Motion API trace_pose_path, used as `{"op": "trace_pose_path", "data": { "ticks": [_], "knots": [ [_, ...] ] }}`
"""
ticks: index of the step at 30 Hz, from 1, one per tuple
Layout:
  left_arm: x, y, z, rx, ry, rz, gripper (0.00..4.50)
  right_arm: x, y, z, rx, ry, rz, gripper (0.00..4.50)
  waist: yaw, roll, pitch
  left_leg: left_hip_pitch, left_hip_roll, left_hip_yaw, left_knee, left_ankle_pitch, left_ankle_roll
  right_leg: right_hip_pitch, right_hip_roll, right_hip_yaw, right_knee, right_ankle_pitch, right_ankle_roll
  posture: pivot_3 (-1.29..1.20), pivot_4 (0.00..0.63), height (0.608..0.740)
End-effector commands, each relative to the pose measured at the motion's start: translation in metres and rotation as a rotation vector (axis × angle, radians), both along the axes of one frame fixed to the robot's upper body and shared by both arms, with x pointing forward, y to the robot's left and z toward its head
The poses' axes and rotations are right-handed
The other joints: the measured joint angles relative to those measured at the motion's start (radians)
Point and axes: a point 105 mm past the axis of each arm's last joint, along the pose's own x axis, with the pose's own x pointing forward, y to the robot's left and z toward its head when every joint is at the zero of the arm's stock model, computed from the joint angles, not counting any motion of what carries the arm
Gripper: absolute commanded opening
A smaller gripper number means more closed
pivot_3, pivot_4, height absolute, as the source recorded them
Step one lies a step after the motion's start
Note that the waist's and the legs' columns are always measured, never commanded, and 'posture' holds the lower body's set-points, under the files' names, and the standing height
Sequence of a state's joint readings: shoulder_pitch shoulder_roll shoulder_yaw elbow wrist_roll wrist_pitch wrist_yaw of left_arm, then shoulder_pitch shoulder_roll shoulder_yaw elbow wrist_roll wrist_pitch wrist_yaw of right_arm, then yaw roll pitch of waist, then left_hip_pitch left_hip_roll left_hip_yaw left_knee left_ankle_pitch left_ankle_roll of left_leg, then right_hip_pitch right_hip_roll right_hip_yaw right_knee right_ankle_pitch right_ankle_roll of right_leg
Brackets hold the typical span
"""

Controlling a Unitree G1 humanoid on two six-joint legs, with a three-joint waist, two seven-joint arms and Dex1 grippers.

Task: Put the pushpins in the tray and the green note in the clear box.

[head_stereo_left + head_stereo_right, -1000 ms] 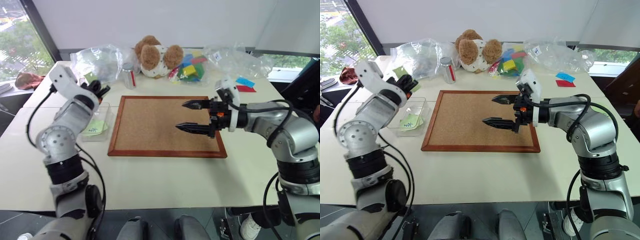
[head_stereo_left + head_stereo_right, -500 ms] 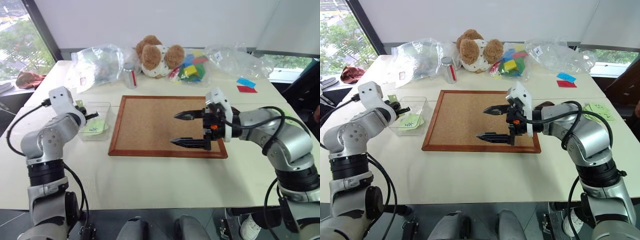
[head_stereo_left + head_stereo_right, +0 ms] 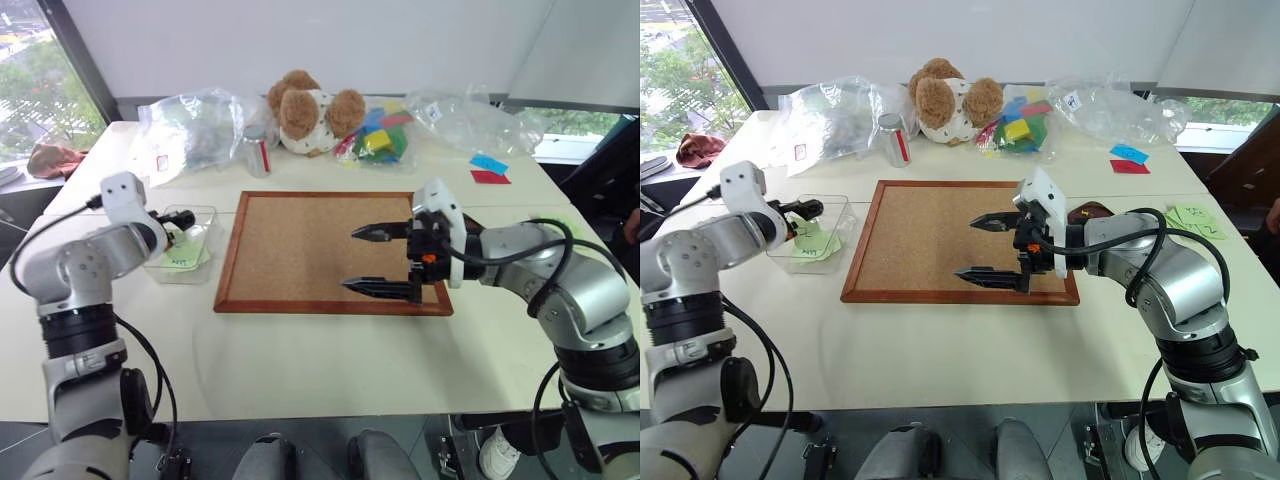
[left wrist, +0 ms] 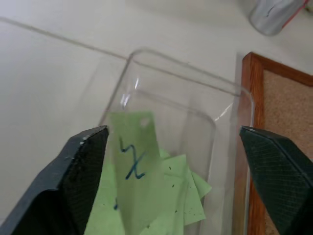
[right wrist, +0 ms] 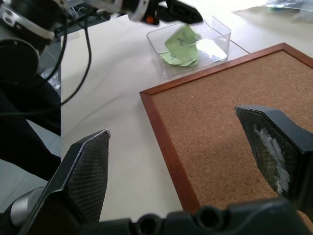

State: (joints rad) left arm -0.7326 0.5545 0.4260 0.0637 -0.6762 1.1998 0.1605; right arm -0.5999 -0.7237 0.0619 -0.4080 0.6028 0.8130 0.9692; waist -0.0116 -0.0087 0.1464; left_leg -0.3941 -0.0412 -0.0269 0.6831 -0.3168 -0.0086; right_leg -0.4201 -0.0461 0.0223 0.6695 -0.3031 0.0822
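My left gripper (image 4: 172, 133) is open over the clear box (image 4: 186, 78), which stands on the table left of the corkboard (image 3: 320, 250). The green note (image 4: 133, 164), marked with a blue scrawl, leans loose between the two spread fingers without touching either. It rests on other light-green slips (image 4: 188, 193) in the box. In the right wrist view the note (image 5: 181, 36) sticks up out of the box. My right gripper (image 3: 350, 259) is open and empty above the corkboard. The dark reddish tray (image 3: 1089, 211) peeks out behind my right wrist. The pushpins are out of view.
A teddy bear (image 3: 310, 110), see-through plastic bags (image 3: 195, 125), a small can (image 3: 258, 152) and bagged coloured blocks (image 3: 380, 135) line the far side of the table. Blue and red slips (image 3: 488, 168) lie far right, green slips (image 3: 1195, 218) at the right edge.
My left gripper came down to the clear box, shifted left and opened, letting the green note go into the box. My right gripper stayed open over the corkboard.
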Motion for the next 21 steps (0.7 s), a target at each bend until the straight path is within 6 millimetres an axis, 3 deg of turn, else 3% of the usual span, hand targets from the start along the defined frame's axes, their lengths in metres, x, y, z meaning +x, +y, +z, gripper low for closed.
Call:
{"op": "trace_pose_path", "data": {
  "ticks": [1,5,11,14,18,21],
  "knots": [
    [-0.002,-0.005,0.030,0.012,-0.084,-0.043,4.44,0.000,0.001,0.009,0.012,-0.052,0.006,4.50,0.002,0.000,0.000,0.000,0.000,0.000,0.000,0.000,0.000,0.000,0.000,0.000,0.000,0.000,0.000,0.00,0.150,0.740],
    [-0.006,-0.021,0.043,0.007,-0.107,-0.146,4.44,0.003,-0.002,0.008,0.003,-0.057,-0.004,4.50,0.001,0.000,0.000,0.000,0.000,0.000,0.000,0.000,0.000,0.000,0.000,0.000,0.000,0.000,0.000,0.00,0.150,0.740],
    [-0.038,-0.094,0.053,0.002,-0.139,-0.643,4.44,0.006,-0.026,0.007,-0.031,-0.051,-0.081,4.50,0.001,0.000,0.000,0.000,0.000,0.000,0.000,0.000,0.000,0.000,0.000,0.000,0.000,0.000,0.000,0.00,0.150,0.740],
    [-0.058,-0.116,0.048,0.039,-0.147,-0.830,4.44,0.006,-0.038,0.007,-0.049,-0.050,-0.134,4.50,0.000,0.000,0.000,0.000,0.000,0.000,0.000,0.000,0.000,0.000,-0.001,0.000,-0.001,0.000,0.000,0.00,0.150,0.740],
    [-0.077,-0.127,0.036,0.125,-0.174,-0.990,4.44,0.006,-0.055,0.009,-0.057,-0.056,-0.212,4.50,-0.006,0.000,0.000,0.000,0.000,0.000,-0.001,0.000,0.000,0.000,0.000,0.001,-0.001,0.000,0.000,0.00,0.150,0.740],
    [-0.090,-0.124,0.023,0.149,-0.169,-1.102,4.44,0.005,-0.068,0.009,-0.058,-0.055,-0.284,4.50,-0.005,0.001,0.000,0.000,0.000,0.000,-0.001,0.000,0.000,0.000,0.000,0.001,-0.001,0.000,-0.001,0.00,0.150,0.740]
  ]
}}
